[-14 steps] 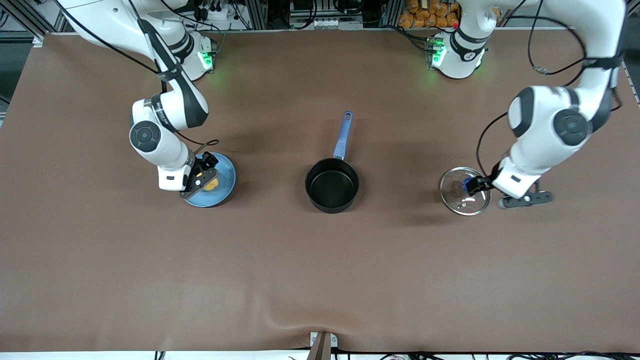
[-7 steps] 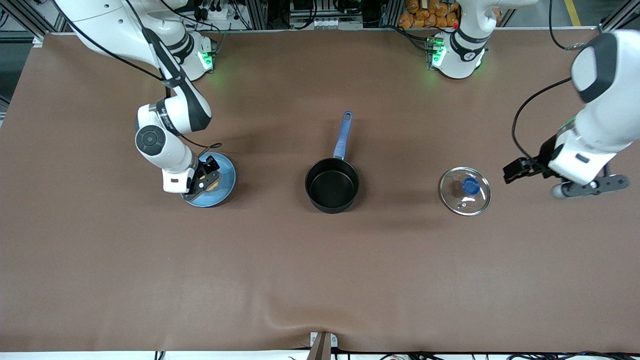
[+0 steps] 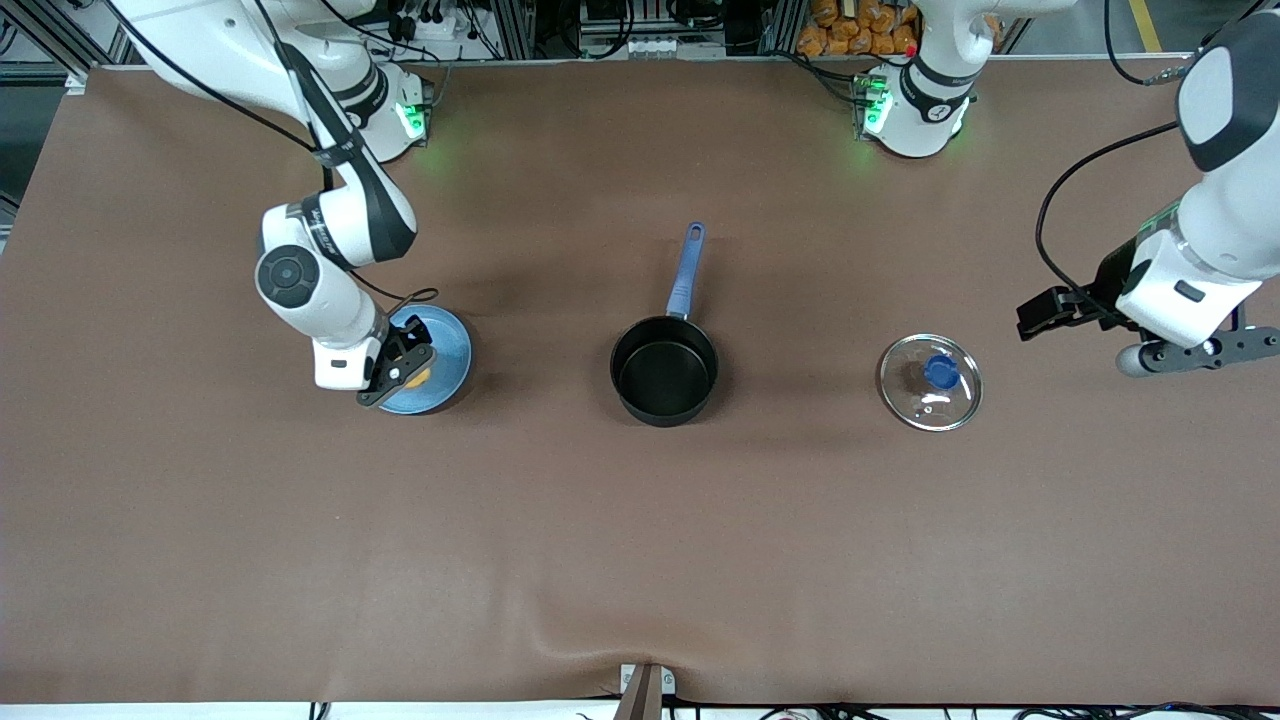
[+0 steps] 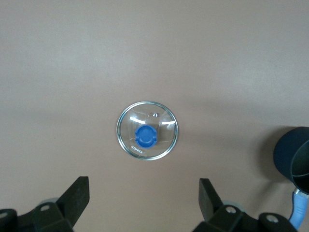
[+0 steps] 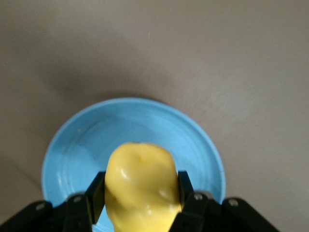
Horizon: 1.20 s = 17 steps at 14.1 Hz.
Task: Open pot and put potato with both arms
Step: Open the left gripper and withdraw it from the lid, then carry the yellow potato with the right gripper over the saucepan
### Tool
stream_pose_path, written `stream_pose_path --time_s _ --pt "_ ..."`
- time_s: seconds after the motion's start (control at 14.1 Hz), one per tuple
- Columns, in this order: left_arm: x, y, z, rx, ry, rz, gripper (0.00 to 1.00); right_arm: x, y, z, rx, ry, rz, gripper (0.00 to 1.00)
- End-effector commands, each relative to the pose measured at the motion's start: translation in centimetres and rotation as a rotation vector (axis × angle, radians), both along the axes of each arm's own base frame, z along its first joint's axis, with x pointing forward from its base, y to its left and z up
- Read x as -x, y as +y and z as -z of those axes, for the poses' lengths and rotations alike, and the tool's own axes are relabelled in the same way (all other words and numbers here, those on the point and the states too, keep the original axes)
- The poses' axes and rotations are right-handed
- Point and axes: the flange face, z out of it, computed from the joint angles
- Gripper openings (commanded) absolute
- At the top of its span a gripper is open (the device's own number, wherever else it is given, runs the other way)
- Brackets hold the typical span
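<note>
Between your right gripper's (image 5: 140, 203) closed fingers sits the potato (image 5: 140, 186), over the blue plate (image 3: 445, 345).
From that grip the open pot (image 3: 664, 370) lies toward the left arm's end of the counter, its handle pointing at the bases. Your left gripper (image 4: 142, 203), fingers apart, waits above the lid (image 3: 930, 382).
</note>
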Motion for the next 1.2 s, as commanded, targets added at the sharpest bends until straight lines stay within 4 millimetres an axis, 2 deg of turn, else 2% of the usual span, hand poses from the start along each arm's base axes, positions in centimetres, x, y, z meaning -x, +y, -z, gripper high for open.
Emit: stream_pose_path --time_s 0.0,0.14,0.28,0.42,0.5,0.57,0.64,0.71,0.92,1.13 --pt "-0.2 0.4 -1.4 0.000 0.004 0.005 1.00 -2.4 4.5 -7.9 0.005 0.009 0.087 0.05" --pt "0.0 0.6 -2.2 0.002 -0.013 0.001 1.00 -3.4 7.9 -11.5 -0.071 0.010 0.212 0.06" --pt "0.1 0.7 -2.4 0.010 -0.015 -0.003 1.00 -3.4 12.1 -13.9 -0.196 0.037 0.364 0.07" --pt "0.1 0.8 -2.4 0.010 -0.014 -0.005 1.00 -3.0 18.3 -15.4 -0.240 0.048 0.482 0.07" --pt "0.1 1.0 -3.0 0.013 -0.026 -0.008 1.00 -2.6 21.6 -16.0 -0.249 0.048 0.556 0.07" --pt "0.0 1.8 -4.1 0.022 -0.047 -0.022 1.00 -2.6 24.3 -16.6 -0.265 0.049 0.628 0.07" --pt "0.0 2.6 -4.1 0.025 -0.044 -0.024 1.00 -3.2 26.4 -16.8 -0.277 0.040 0.662 0.07" --pt "-0.2 2.6 -4.3 0.020 -0.050 -0.023 1.00 -2.9 28.6 -16.4 -0.278 0.040 0.658 0.07" --pt "0.0 2.2 -4.5 0.040 -0.052 -0.032 1.00 -1.9 34.7 -13.4 -0.240 0.007 0.666 0.07" --pt "0.1 1.8 -4.6 0.036 -0.047 -0.024 1.00 -0.2 38.9 -8.0 -0.167 -0.037 0.651 0.07"
